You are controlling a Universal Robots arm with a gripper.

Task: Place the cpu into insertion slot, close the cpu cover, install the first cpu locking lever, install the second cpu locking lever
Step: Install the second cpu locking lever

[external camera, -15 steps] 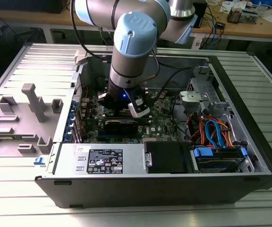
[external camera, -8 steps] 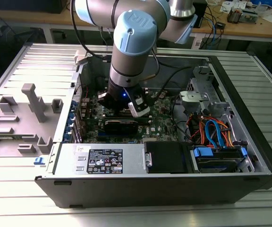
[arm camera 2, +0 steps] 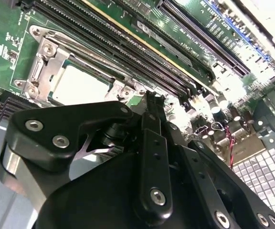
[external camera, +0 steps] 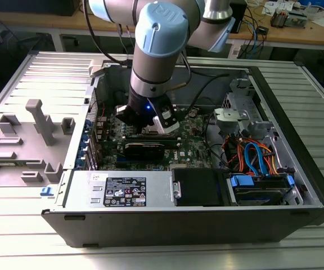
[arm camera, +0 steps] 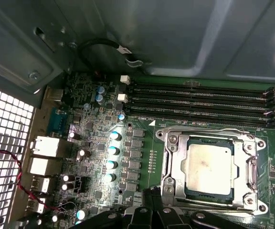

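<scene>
Nearest the lens in the second wrist view is your gripper (arm camera 2: 149, 102), its black fingers (arm camera 2: 153, 157) drawn together with nothing pinched between them, the tips just short of the socket. Beyond them, on the green circuit board (arm camera: 142, 157), the cpu (arm camera: 208, 163) lies flat, its dull silver top facing up, seated in the insertion slot (arm camera: 190, 193). The cpu cover (arm camera: 172, 162) lies down around it, framing the chip. The chip is square, so it has no long axis; its edges run parallel to the memory slots (arm camera: 199, 100) beyond. You should judge it light, stiff and fragile underneath, best held by opposite edges. Whether the locking levers are latched, you cannot tell.
</scene>
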